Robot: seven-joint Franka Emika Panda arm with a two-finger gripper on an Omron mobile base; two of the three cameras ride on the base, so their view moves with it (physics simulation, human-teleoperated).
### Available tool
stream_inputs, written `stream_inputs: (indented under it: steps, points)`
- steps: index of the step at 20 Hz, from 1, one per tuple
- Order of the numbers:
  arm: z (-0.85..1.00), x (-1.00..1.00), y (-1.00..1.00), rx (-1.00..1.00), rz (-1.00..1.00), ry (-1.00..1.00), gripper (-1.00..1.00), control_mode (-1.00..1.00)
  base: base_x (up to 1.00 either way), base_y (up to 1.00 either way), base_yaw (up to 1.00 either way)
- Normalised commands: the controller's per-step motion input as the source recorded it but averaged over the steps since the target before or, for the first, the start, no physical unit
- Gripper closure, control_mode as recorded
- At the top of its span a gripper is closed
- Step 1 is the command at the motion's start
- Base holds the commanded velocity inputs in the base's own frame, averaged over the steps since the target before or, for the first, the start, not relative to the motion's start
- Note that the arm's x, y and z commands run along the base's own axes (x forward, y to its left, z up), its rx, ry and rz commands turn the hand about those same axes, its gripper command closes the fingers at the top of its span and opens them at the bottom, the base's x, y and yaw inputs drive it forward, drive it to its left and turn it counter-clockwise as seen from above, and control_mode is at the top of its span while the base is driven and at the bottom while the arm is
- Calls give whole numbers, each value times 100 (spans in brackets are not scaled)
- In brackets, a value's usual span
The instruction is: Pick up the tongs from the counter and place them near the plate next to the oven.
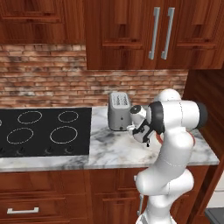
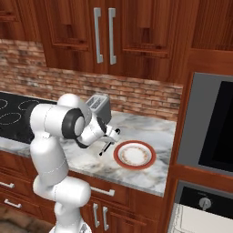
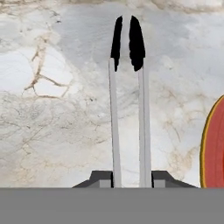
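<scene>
Nearest, in the hand view: hand (image 3: 127, 181) clamped on the tongs (image 3: 127, 127), both silver arms pressed between the fingertips (image 3: 101, 179) and running straight away from the camera to the black tips, squeezed almost together. Held by the handle end, presumably so the long body hangs clear below the wrist.

Below the tongs: veined marble bench (image 3: 52, 109), apparently not touched by the tongs, judging by the soft shadow around the black tips. At the right edge of the hand view: red-orange rim of the plate (image 3: 213, 148), just beside the tongs, not under them.

From the right base view: hand (image 2: 110, 134) pointing down and forward, tongs (image 2: 105, 148) slanting toward the bench (image 2: 150, 175), lower end near the left rim of the plate (image 2: 134, 154). Carry apparently close to done; release onto bare marble beside the rim probably the remaining step.

From the left base view: hand (image 1: 142, 131) partly masked by the white arm.

Farther back: toaster (image 2: 99, 107) against the brick wall. Left: black cooktop (image 1: 43, 131). Right, beyond the plate: oven (image 2: 214, 127), fixing where the plate stands.
</scene>
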Motion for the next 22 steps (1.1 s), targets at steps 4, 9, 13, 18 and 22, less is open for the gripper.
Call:
stream_inputs:
  steps: [4, 9, 13, 18, 22]
  points:
    - [-39, 0, -30, 0, 1, -1, -100, -100, 0, 0, 0]
    - [-1, -16, -22, 1, 0, -8, -100, -100, 0, 0, 0]
    - [0, -26, -23, 4, 0, -7, -100, -100, 0, 0, 0]
    - [55, -75, -33, 13, -1, -8, -100, -100, 0, 0, 0]
    - [99, -100, -15, 9, 0, -18, -100, -100, 0, 0, 0]
